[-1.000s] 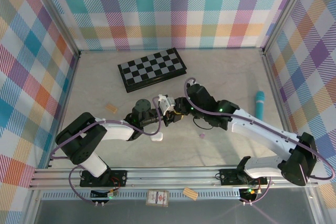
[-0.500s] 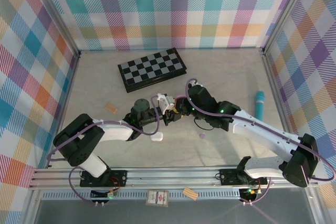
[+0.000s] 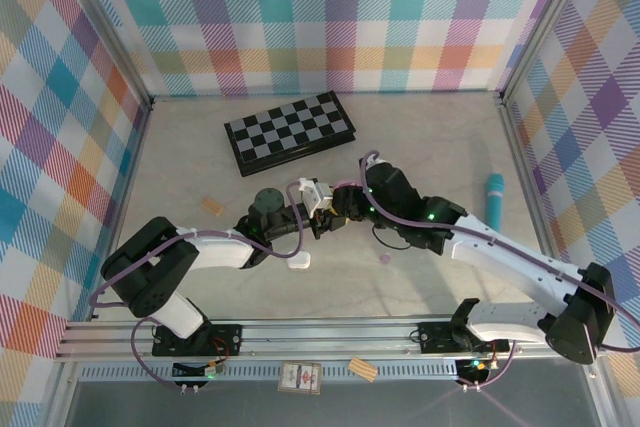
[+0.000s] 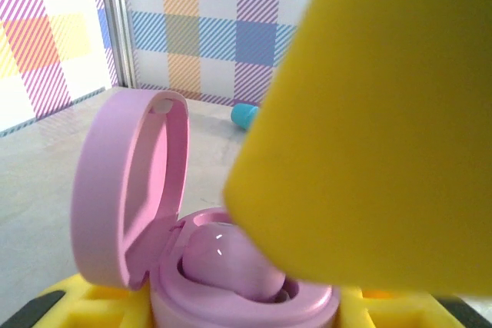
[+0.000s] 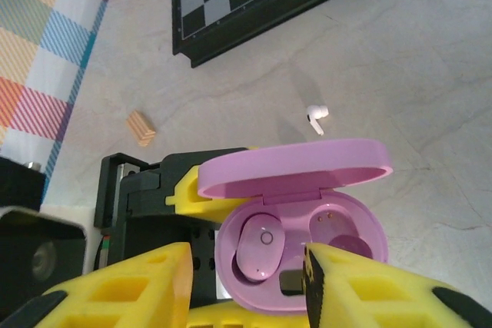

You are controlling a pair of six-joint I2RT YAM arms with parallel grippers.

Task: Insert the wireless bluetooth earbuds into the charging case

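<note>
A folded chessboard of black and grey squares with a black rim [image 3: 289,132] lies tilted on the pale, marbled tabletop [image 3: 440,137], towards the back. A small striped wooden block [image 3: 212,206] sits near the board's front-left corner. A teal cylinder [image 3: 494,199] lies along the right side. Pastel plaid wall panels [image 3: 330,17] enclose the table on three sides. Below the aluminium front rail [image 3: 330,332], a printed card box [image 3: 299,378] rests near a second wooden block [image 3: 363,369].
</note>
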